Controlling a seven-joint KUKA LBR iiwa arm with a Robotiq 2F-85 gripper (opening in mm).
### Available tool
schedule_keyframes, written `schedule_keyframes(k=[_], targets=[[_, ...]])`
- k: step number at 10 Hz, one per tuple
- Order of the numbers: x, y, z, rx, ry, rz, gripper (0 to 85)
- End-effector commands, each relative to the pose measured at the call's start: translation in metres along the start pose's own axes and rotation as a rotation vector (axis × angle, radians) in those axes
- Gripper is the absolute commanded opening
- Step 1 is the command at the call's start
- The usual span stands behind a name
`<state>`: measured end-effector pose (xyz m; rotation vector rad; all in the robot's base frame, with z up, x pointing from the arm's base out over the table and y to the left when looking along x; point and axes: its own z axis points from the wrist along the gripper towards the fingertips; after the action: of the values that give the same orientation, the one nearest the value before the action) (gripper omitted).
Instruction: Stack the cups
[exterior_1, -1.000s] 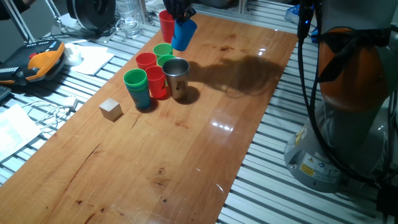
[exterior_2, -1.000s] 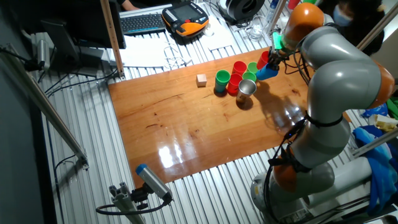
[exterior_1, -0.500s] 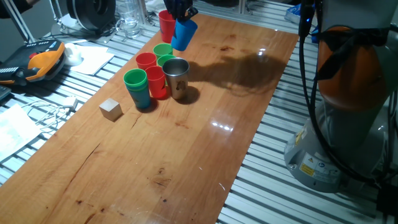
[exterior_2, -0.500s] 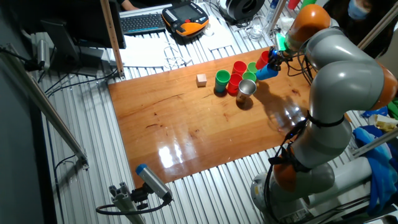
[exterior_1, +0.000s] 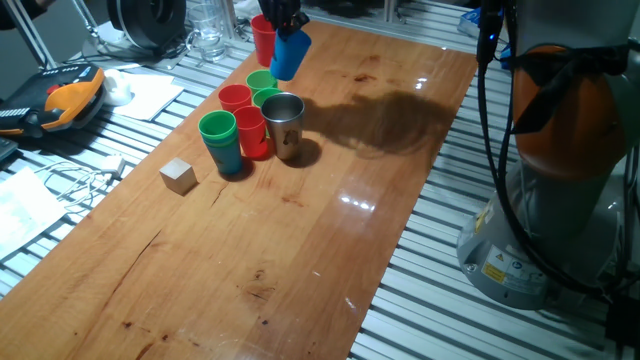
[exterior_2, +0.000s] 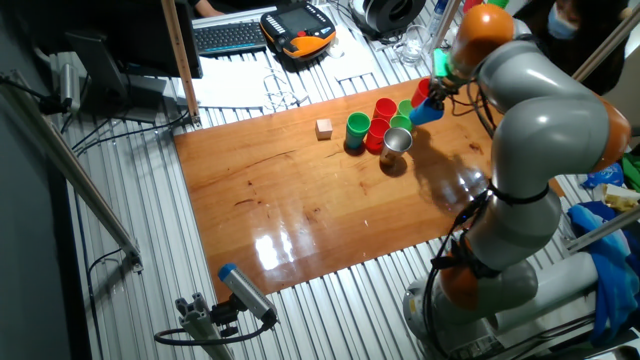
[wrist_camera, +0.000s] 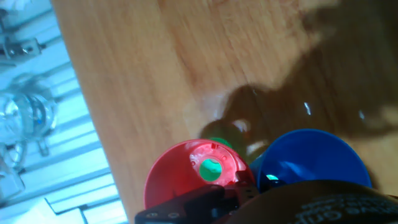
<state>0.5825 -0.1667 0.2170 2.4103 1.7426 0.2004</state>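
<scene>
Nearest on the glossy wooden table (exterior_1: 330, 250), a small pale wooden cube (exterior_1: 178, 176) sat apart from the rest. Just beyond it huddled a cluster of small tapered plastic tumblers: a green cup nested on a blue one (exterior_1: 219, 141), red cups (exterior_1: 252, 131) and two more green cups (exterior_1: 262, 82), all touching or nearly so, with a slightly larger shiny steel cup (exterior_1: 285, 124) standing upright at the cluster's edge. They looked gathered for easy stacking. Farther back, near the table's far edge, the dark two-finger gripper (exterior_1: 283, 18) held a smooth blue plastic cup (exterior_1: 287, 55) tilted and lifted off the wood, its jaws clamped on the rim. A red cup (exterior_1: 264, 39) sat right beside it; whether that one was also raised could not be told. From the hand view, the blue cup (wrist_camera: 308, 158) and the red cup (wrist_camera: 194, 171) gaped side by side, open mouths up. My guess was the blue cup was bound for a stack.
</scene>
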Motion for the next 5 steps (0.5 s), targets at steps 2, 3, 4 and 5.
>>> schedule_keyframes(k=[2,3,4,5], targets=[[0.005,0.0031,0.0039,-0.003,-0.016,0.017,0.0],[0.005,0.0041,0.0058,0.003,-0.019,0.022,0.0],[0.0056,0.0051,0.008,0.003,-0.024,0.03,0.0],[0.0076,0.0059,0.0111,0.001,-0.028,0.038,0.0]])
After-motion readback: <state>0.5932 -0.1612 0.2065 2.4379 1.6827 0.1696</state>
